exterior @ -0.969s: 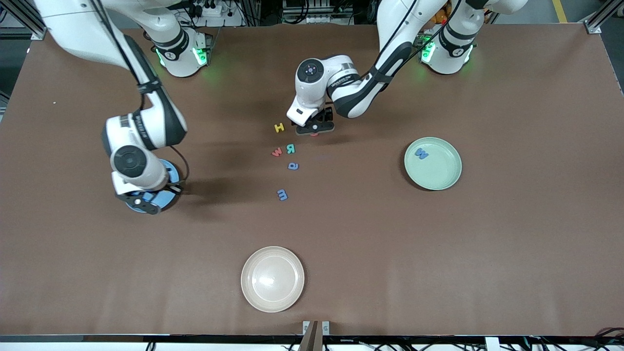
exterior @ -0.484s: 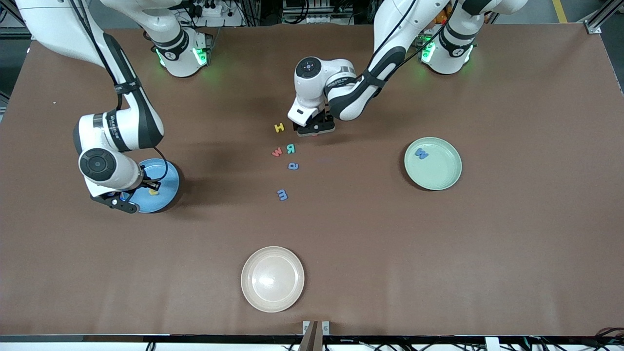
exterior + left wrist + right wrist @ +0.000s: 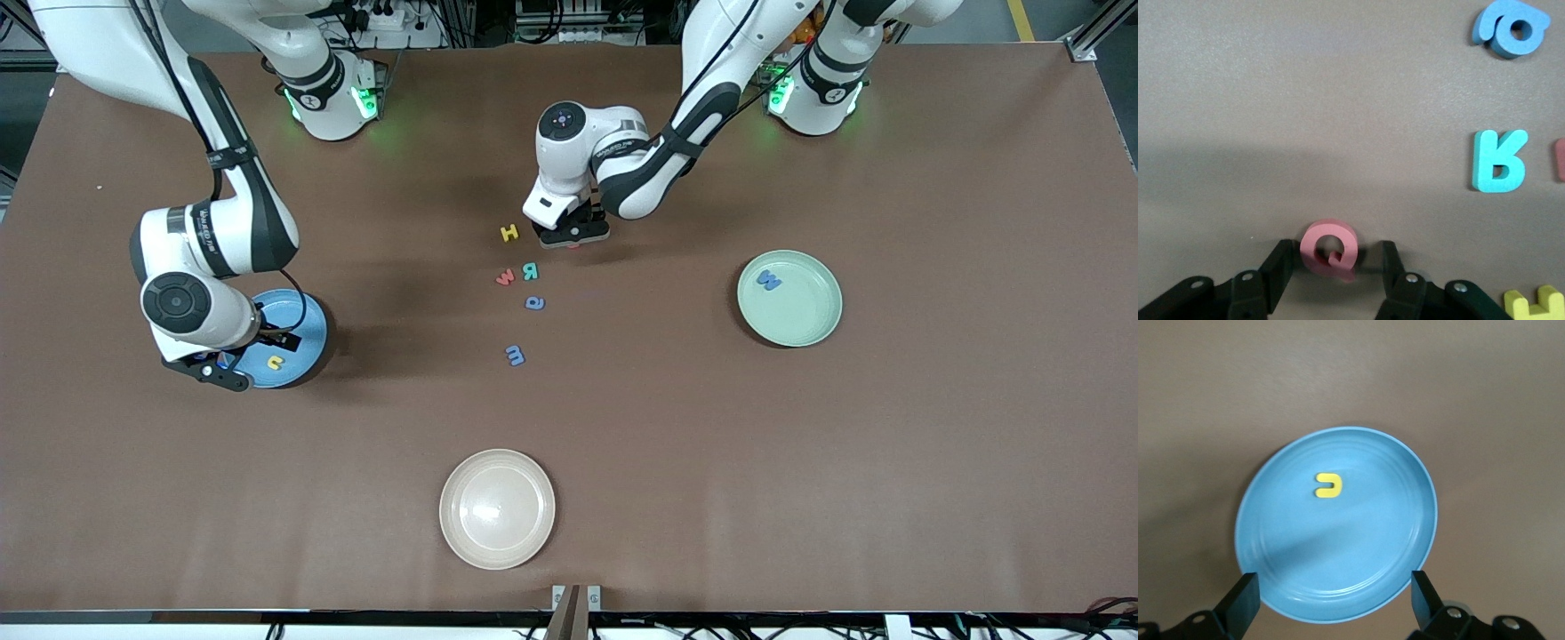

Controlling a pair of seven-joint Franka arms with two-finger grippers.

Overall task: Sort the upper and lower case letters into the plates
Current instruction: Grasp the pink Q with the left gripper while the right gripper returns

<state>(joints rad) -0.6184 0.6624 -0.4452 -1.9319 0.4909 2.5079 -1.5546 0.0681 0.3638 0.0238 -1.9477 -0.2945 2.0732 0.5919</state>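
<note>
The foam letters could be read. A yellow H (image 3: 508,233), a red W (image 3: 505,277), a teal R (image 3: 530,271), a blue a (image 3: 534,303) and a blue m (image 3: 515,356) lay in a loose bunch near the middle of the table (image 3: 800,462), a bit closer to the edge where the robots stood. A pink Q (image 3: 1329,249) lay beside the H. There was writing on the arms, but it was too small to read.

The blue plate (image 3: 307,324) was round, shallow and slightly shiny. It sat toward the right arm's end of the table, with a small yellow n (image 3: 276,362) lying in it. The mint green plate (image 3: 805,316) was the same size and sat toward the left arm's end, with a blue W (image 3: 769,281) in it. A cream plate (image 3: 497,508) sat by the table edge closest to the front camera.

The left arm bent down to the middle of the table. The left gripper (image 3: 1331,270) was low, with its fingers open on both sides of the pink Q. The right arm curled over the blue plate. The right gripper (image 3: 1331,603) hung over that plate's rim, wide open and holding nothing.
</note>
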